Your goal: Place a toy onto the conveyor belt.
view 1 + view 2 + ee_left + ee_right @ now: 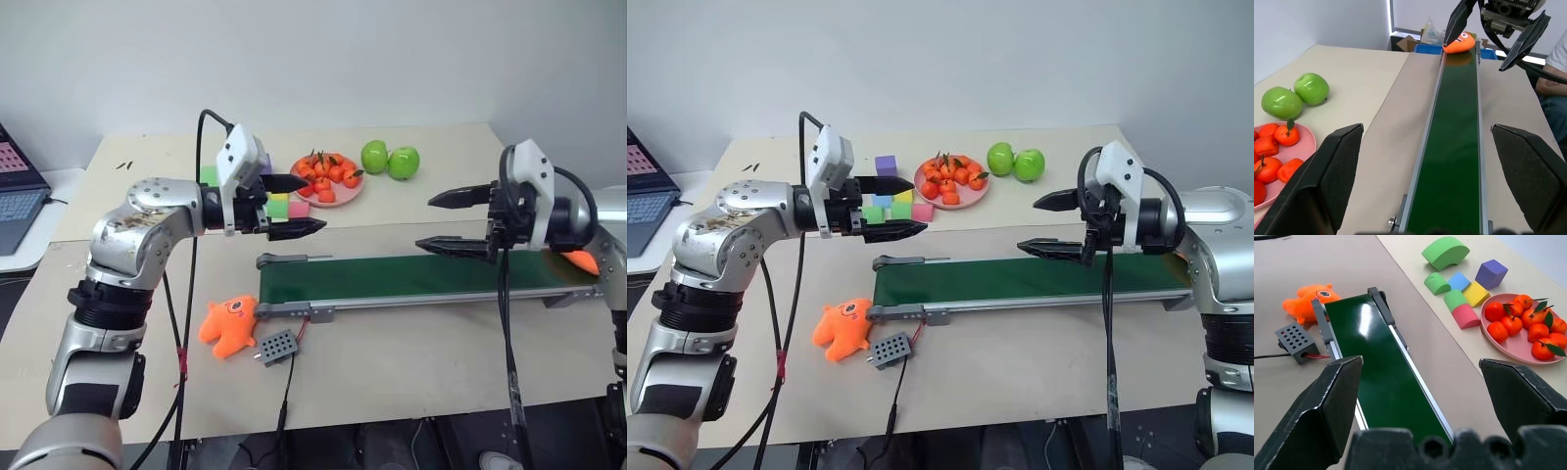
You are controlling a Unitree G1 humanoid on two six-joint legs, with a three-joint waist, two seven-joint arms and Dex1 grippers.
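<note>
Hovering my 2 grippers spread and empty: toy [1460,42] lies at the conveyor belt [411,277]'s right end, just beyond right gripper [453,222], far from left gripper [300,206].

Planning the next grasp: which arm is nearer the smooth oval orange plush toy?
Right. The oval orange plush toy lies at the right end of the dark green conveyor belt, near the open right gripper; the left gripper hangs near the opposite end.
</note>
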